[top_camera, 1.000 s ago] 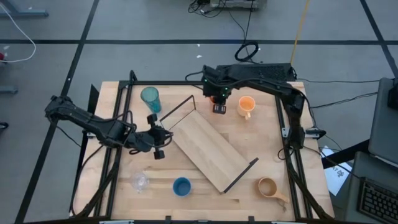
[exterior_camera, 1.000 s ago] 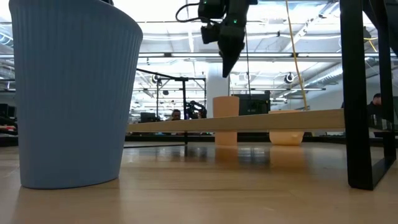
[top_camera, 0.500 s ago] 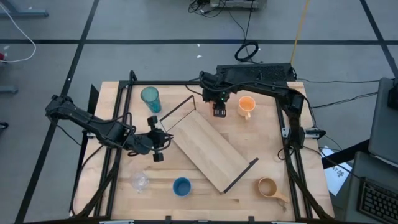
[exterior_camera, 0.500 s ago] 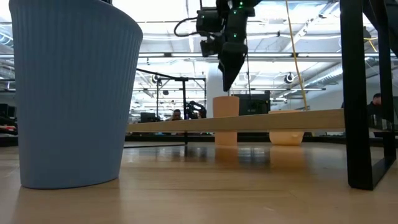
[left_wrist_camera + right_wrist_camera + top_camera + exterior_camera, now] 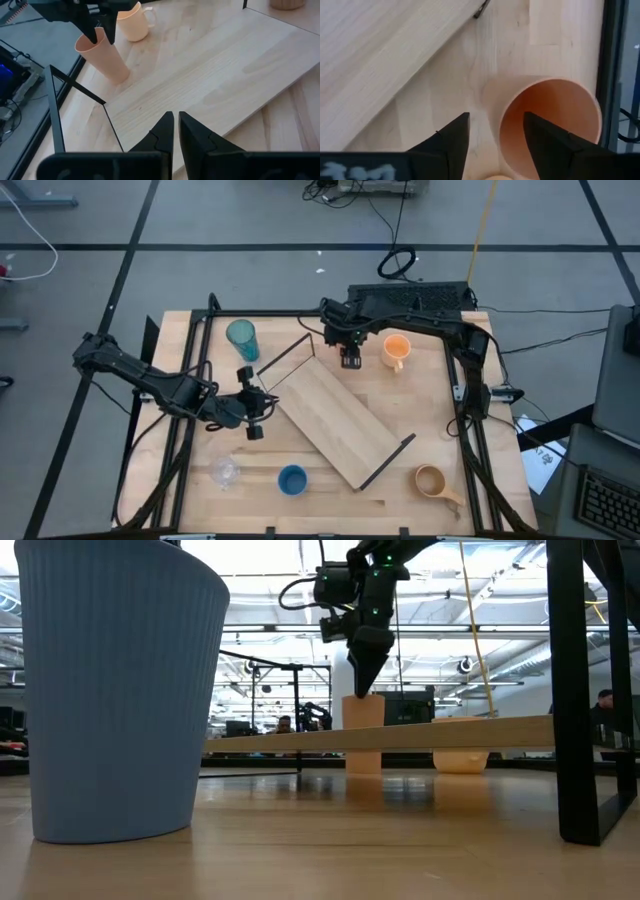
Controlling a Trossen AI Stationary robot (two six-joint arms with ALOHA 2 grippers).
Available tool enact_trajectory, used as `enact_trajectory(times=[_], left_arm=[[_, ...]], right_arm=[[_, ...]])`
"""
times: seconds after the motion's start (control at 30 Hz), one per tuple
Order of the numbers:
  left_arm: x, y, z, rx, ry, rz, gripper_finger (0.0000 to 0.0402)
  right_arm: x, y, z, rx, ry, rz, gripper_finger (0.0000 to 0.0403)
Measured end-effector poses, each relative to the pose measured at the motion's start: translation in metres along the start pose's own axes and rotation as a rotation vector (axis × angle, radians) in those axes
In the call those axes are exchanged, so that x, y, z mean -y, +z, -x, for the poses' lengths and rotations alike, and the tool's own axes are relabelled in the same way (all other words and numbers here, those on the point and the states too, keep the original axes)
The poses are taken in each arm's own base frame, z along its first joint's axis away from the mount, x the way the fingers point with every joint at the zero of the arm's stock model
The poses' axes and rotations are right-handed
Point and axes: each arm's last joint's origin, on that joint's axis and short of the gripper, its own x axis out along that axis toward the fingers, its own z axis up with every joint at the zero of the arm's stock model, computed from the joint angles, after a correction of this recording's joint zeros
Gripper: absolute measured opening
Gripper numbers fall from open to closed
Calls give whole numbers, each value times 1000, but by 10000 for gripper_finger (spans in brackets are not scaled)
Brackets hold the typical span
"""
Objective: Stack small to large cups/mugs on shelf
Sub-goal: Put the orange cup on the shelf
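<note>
The small orange cup (image 5: 555,120) stands upright on the table near the far edge, beside the far end of the shelf (image 5: 335,420). My right gripper (image 5: 496,120) is open and points down over it. One finger hangs above the cup's inside and the other outside its wall, with the tips at rim height (image 5: 362,688). In the high view the gripper hides the cup. My left gripper (image 5: 176,117) is shut on nothing and waits by the shelf's left side (image 5: 258,405).
The orange handled mug (image 5: 396,349) stands just right of the small cup. The teal tumbler (image 5: 242,338) is at the far left. The clear glass (image 5: 224,471) and blue cup (image 5: 292,479) stand near the front edge, and the tan mug (image 5: 433,481) is front right. The shelf lies diagonally across the middle.
My right gripper has come down from well above the small orange cup until its fingertips reach rim height, staying open around the rim. The cup and the other vessels have not moved.
</note>
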Motion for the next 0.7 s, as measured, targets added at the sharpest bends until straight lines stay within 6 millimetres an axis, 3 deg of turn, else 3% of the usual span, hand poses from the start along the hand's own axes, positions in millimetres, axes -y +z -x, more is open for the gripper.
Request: enact_trajectory(times=[0.33, 0.6, 0.7], left_arm=[[0, 0, 0, 0, 0, 0, 31], [0, 0, 0, 0, 1, 0, 31], [0, 0, 0, 0, 1, 0, 31]], right_arm=[[8, -9, -14, -27, 5, -36, 111], [5, -10, -14, -40, 13, -10, 11], [0, -12, -9, -60, 24, 3, 9]])
